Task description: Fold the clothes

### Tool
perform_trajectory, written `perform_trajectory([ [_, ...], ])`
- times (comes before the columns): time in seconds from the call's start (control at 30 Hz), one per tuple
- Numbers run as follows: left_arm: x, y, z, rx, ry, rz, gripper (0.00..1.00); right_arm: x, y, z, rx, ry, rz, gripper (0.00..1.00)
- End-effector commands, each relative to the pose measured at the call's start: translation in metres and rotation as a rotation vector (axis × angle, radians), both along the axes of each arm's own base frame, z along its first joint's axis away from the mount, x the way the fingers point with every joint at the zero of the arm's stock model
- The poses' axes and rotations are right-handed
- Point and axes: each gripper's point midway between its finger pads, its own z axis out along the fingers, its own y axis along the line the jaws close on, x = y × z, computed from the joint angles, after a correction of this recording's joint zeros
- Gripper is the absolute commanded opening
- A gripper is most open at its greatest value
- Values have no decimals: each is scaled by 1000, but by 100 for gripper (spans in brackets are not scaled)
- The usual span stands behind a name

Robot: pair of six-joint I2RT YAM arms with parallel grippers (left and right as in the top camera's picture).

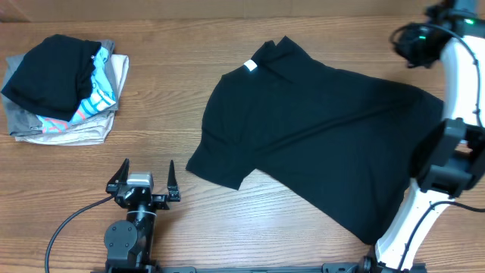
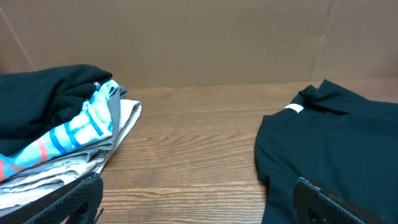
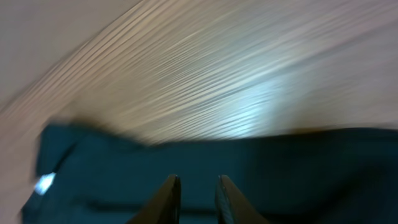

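The clothes, a black T-shirt (image 1: 318, 136), lie spread and slightly rumpled across the middle and right of the wooden table, the white neck label (image 1: 251, 66) at the far left. My left gripper (image 1: 148, 168) rests wide open near the front edge, left of the shirt and holding nothing. In the left wrist view the shirt (image 2: 336, 149) sits beside the right finger (image 2: 323, 199). My right gripper (image 3: 198, 180) hovers over the shirt (image 3: 249, 162) with its jaws a little apart and nothing between them. That view is blurred.
A pile of folded garments (image 1: 64, 91), grey and turquoise-patterned with a black one on top, stands at the back left and also shows in the left wrist view (image 2: 56, 137). The white right arm (image 1: 455, 155) rises along the right edge over the shirt's hem.
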Motion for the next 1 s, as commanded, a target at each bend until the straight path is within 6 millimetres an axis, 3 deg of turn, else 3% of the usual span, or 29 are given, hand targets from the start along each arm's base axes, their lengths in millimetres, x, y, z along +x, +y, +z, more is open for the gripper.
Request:
perform_trajectory([
  [0.0, 0, -4, -1, 18, -5, -23, 100, 2, 85, 6, 40, -34, 236, 27],
  [0.03, 0, -4, -1, 18, -5, -23, 100, 3, 96, 5, 34, -39, 264, 34],
  [0.1, 0, -4, -1, 18, -5, -22, 100, 5, 125, 7, 24, -60, 322, 66],
  [0.17, 0, -4, -1, 18, -5, -23, 100, 8, 148, 10, 23, -88, 364, 66],
  [0.23, 0, -4, -1, 18, -5, -23, 100, 12, 173, 14, 19, -122, 407, 52],
  [0.33, 0, -4, -1, 18, -5, -23, 100, 19, 187, 8, -41, -142, 416, 25],
  [0.43, 0, -4, -1, 18, -5, -22, 100, 25, 202, -3, -60, -152, 436, 20],
  [0.6, 0, -4, -1, 18, -5, -23, 100, 29, 235, -34, -48, -139, 473, 22],
  [0.67, 0, -4, -1, 18, -5, -23, 100, 34, 241, -47, -55, -132, 451, 33],
  [0.8, 0, -4, -1, 18, -5, -23, 100, 52, 233, -67, -158, -158, 397, 47],
  [0.97, 0, -4, -1, 18, -5, -23, 100, 75, 221, -67, -225, -231, 340, 56],
])
